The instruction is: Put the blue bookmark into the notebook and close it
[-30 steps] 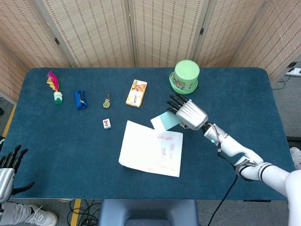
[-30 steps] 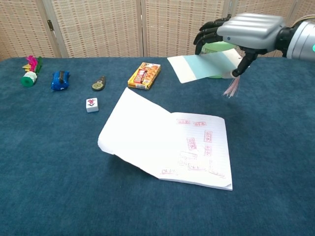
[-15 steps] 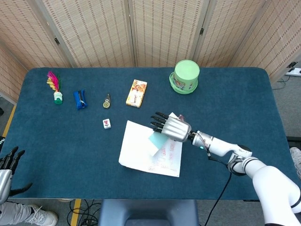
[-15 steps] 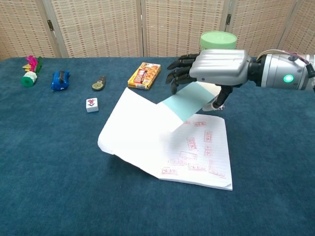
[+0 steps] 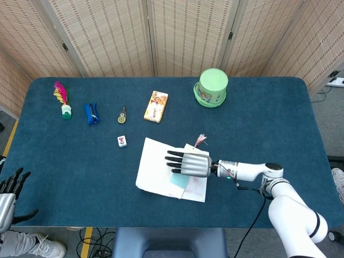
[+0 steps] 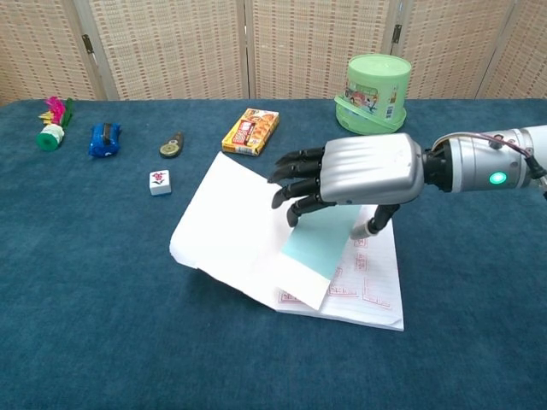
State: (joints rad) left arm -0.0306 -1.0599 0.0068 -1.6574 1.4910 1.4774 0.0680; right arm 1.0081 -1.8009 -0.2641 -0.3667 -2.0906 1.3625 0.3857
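right hand [image 6: 359, 175] holds blue bookmark [image 6: 318, 242] flat over open notebook [image 6: 256, 243], near front tabletop edge. left hand [image 5: 11, 188] released, idle. risk: bookmark overhangs page edge, may slide off when cover closes.

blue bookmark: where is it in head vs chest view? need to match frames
Head view: the blue bookmark peeks out under the right hand, over the open notebook, lower centre.
Chest view: the bookmark slants down from the hand across the notebook, centre.
Shared landmark: the green container at the table's far side.
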